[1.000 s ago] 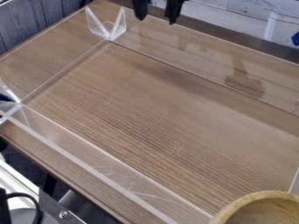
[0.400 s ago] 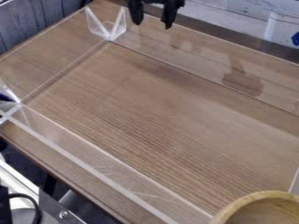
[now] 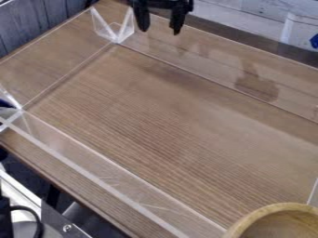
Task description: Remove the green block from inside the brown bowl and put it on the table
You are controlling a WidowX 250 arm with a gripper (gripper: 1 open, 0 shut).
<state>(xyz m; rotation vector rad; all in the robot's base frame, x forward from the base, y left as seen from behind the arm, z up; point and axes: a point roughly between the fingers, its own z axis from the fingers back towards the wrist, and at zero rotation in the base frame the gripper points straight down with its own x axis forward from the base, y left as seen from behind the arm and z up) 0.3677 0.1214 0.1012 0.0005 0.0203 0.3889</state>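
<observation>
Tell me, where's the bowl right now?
The bowl sits at the bottom right corner of the camera view, partly cut off by the frame, on the table and far from the gripper at the top.

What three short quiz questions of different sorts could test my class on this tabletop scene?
1. True or false: the black end effector is at the far edge of the brown wood-grain table, near the clear plastic corner brace.
2. Where is the round tan wooden bowl? A) centre B) bottom right corner, partly cut off C) top left
3. Fill in: the end effector's jaws are ____.

Key: 1 true. 2 B. 3 open.

The green block cannot be seen; part of the bowl's inside is out of frame.
</observation>
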